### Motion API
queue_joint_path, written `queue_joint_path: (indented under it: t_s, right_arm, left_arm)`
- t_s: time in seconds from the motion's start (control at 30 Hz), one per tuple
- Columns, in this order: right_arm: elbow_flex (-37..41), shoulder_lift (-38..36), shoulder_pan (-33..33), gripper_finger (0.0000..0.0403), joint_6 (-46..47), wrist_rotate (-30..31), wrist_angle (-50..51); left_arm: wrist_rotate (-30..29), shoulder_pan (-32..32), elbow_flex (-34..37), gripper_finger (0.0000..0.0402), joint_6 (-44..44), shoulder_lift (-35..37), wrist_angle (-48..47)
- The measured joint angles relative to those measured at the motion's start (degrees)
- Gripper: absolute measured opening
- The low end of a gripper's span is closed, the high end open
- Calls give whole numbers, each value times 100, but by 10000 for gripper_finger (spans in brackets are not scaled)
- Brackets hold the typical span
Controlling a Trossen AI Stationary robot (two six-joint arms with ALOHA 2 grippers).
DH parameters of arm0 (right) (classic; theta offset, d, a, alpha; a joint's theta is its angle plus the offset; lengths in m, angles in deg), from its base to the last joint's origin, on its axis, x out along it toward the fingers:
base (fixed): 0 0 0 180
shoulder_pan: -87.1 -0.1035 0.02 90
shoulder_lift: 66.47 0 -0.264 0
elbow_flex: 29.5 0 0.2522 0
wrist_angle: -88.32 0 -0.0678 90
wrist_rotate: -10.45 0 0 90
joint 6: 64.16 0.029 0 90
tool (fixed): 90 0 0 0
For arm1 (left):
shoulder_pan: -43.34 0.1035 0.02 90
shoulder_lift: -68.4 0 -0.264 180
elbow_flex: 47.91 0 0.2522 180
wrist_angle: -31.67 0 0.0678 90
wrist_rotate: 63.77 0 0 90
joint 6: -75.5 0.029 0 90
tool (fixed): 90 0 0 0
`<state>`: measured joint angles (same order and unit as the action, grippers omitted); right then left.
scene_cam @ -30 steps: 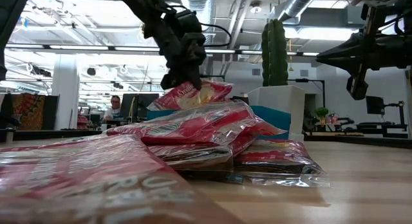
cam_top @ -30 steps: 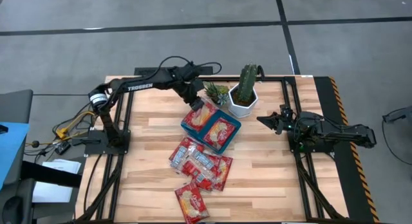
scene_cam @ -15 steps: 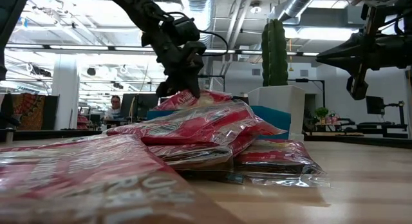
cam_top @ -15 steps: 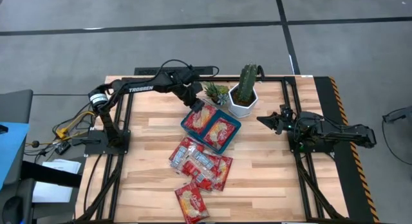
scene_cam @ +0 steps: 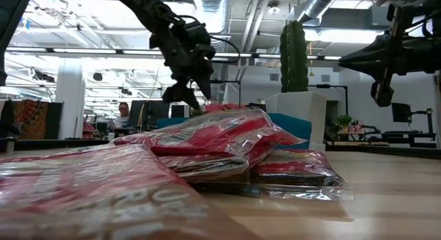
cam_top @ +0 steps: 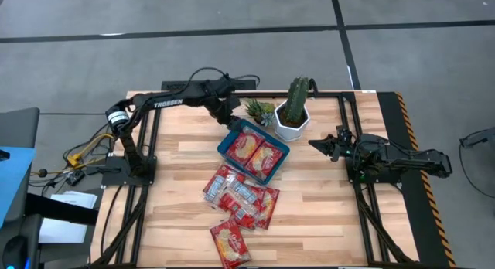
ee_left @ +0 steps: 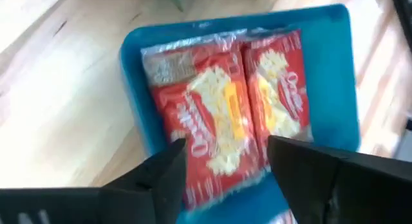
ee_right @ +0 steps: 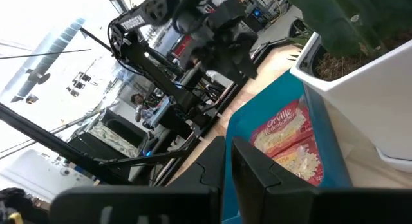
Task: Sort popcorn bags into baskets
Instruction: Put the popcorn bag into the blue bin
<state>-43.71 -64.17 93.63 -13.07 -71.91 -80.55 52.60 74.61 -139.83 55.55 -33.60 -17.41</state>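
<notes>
The teal tray (cam_top: 220, 152) sits mid-table with two red popcorn packets (cam_top: 242, 145) (cam_top: 265, 157) lying flat side by side in it; the left wrist view shows the tray (ee_left: 335, 69) and both packets (ee_left: 206, 114). My left gripper (cam_top: 227, 120) hovers open and empty above the tray's far left corner, as the low view (scene_cam: 187, 98) and its wrist view (ee_left: 225, 163) show. Several more packets (cam_top: 241, 198) lie in an overlapping pile nearer the front, and one packet (cam_top: 230, 243) lies alone at the front edge. My right gripper (cam_top: 315, 143) waits shut at the right, raised off the table.
A white hexagonal pot with a tall cactus (cam_top: 292, 122) stands just beyond the tray's far right side, with a small succulent (cam_top: 259, 110) beside it, close to my left gripper. Bare wood lies left and right of the packet pile.
My left gripper has let go of a packet it held tilted over the tray's left half, and still hovers above the tray. The packet has dropped and now lies flat in the tray beside the other one.
</notes>
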Motion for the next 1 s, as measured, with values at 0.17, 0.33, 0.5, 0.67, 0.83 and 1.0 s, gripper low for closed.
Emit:
queue_joint_path:
  t_s: [0.17,0.33,0.5,0.67,0.83,1.0]
  right_arm:
    - [0,0,-1,52,-4,0,0]
    - [0,0,0,52,-48,0,0]
    - [0,-2,-2,52,-57,-2,0]
    - [0,1,-2,52,-57,-2,1]
    - [0,0,-2,52,-55,-4,2]
    - [0,0,-2,52,-55,-7,2]
  left_arm:
    - [547,-147,-551,205,511,381,-1665]
    - [32,-1150,-591,193,399,1209,-2634]
    - [-1312,-2695,-245,196,-1773,1982,-2234]
    - [-2668,-4283,717,214,-4450,2633,-1412]
    - [-3535,-5712,1943,245,-6886,2858,45]
    - [-4198,-6772,2717,260,-8749,2623,1144]
